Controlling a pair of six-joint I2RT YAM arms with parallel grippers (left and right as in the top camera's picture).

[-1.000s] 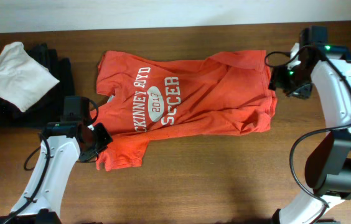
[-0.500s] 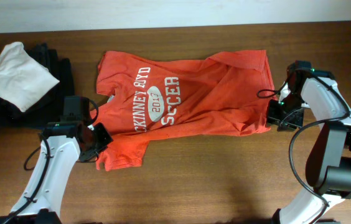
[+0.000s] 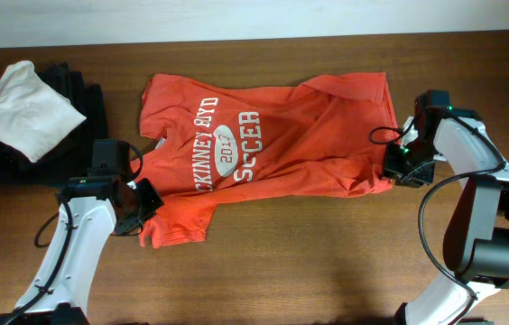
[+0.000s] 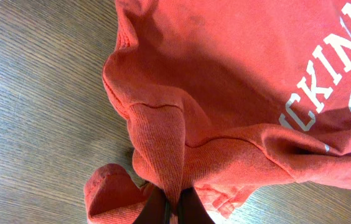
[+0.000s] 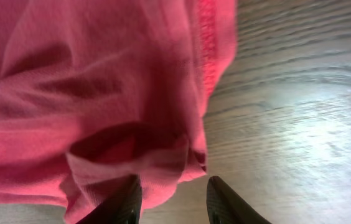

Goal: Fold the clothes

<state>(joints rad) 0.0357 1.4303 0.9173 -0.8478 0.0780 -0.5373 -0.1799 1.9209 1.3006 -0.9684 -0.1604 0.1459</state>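
An orange T-shirt point(image 3: 263, 135) with white lettering lies spread on the wooden table, print up. My left gripper point(image 3: 143, 206) is shut on the shirt's sleeve point(image 4: 163, 155) at the front left; the cloth is pinched between the fingers point(image 4: 174, 208). My right gripper point(image 3: 392, 173) is open at the shirt's front right hem corner. In the right wrist view the fingers point(image 5: 174, 202) stand apart, with the bunched hem point(image 5: 163, 162) lying between them.
A pile of dark clothes point(image 3: 74, 99) with a white garment point(image 3: 24, 108) on top sits at the back left. Bare wooden table point(image 3: 309, 262) lies in front of the shirt.
The right arm came down from beside the middle of the shirt's right edge to its front right hem corner and edged into the cloth. The left arm has not moved.
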